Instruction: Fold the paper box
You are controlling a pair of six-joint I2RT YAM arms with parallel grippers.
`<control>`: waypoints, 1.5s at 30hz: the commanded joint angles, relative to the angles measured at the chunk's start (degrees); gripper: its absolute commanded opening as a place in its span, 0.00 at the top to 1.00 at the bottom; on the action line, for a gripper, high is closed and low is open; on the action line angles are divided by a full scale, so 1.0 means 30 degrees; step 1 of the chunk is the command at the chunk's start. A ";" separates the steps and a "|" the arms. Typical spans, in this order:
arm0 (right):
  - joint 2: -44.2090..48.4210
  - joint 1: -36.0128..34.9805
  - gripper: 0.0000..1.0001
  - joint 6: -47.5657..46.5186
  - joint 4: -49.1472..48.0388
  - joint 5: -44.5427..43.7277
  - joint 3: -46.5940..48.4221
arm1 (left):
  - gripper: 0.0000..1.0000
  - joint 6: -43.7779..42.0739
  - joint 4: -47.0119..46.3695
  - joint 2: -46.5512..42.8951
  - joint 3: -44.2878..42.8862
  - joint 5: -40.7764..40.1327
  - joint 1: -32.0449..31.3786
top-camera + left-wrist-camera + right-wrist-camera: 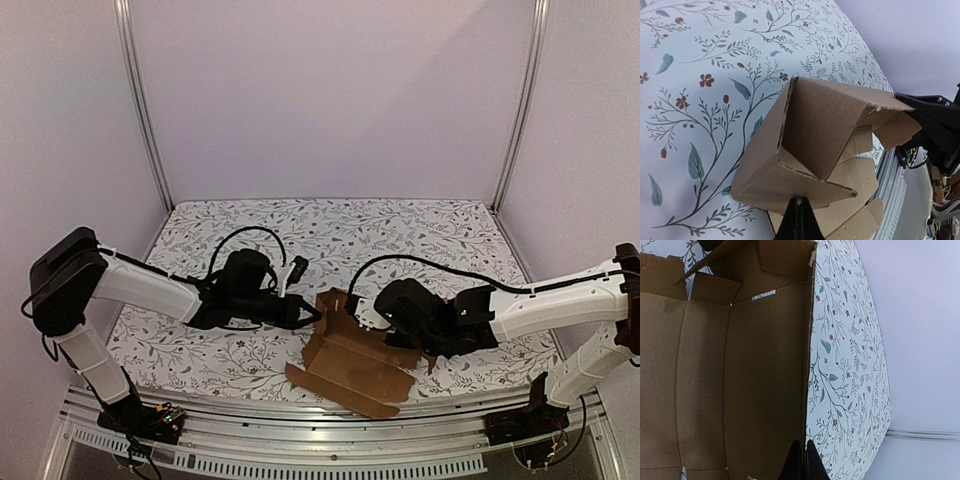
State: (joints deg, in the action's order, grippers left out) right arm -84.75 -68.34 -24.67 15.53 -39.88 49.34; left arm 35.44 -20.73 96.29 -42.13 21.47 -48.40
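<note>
Paper box (352,368) partly folded, near the middle of the counter's (400,230) near edge: one wall raised, a flat flap lying toward that edge. Left hand (312,312) squeezed together, fingertips (790,229) meeting the lower edge of the box's raised corner. Right hand (368,320) also together, fingertips (792,470) at the rim of an open panel on the box's other side.

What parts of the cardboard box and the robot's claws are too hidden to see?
Right wrist view: the paper box runs off the left edge; whether the shut right gripper pinches cardboard is unclear.
Left wrist view: the box's lowest flap is cut off by the bottom edge, beside the shut left gripper.
Top view: both grippers' tips are small, dark.
</note>
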 commanded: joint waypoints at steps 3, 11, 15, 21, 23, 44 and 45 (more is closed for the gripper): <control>-0.0175 -0.0296 1.00 0.0058 -0.0102 -0.0330 -0.0360 | 1.00 -0.1026 0.2097 -0.1266 -0.0610 -0.1988 -0.0228; -0.0385 -0.0495 1.00 -0.0018 -0.0069 -0.0814 -0.0481 | 0.98 -0.2008 0.4345 -0.3437 -0.0548 -0.4016 0.0010; -0.0431 -0.0600 1.00 -0.0091 -0.0076 -0.0958 -0.0452 | 0.97 -0.2213 0.4163 -0.2699 -0.0752 -0.4160 0.0408; -0.0187 -0.0843 1.00 -0.0073 0.0063 -0.1150 -0.0451 | 0.99 -0.2218 0.3549 -0.0403 -0.1807 -0.3987 0.0747; -0.0100 -0.0886 1.00 -0.0026 0.0145 -0.1179 -0.0440 | 0.99 -0.2217 0.3513 0.0118 -0.2067 -0.4190 0.0807; -0.0445 -0.1176 1.00 -0.0074 0.0683 -0.1733 -0.0529 | 1.00 -0.1607 0.2118 0.1295 -0.1771 -0.2840 -0.0155; -0.0481 -0.1244 1.00 -0.0122 0.0705 -0.1853 -0.0563 | 1.00 -0.1558 0.2052 0.1275 -0.1725 -0.2810 -0.0243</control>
State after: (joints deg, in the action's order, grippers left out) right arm -85.32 -70.98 -24.73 16.34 -43.62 48.97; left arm 30.17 -12.16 100.42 -48.73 11.84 -47.86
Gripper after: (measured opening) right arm 0.007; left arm 0.006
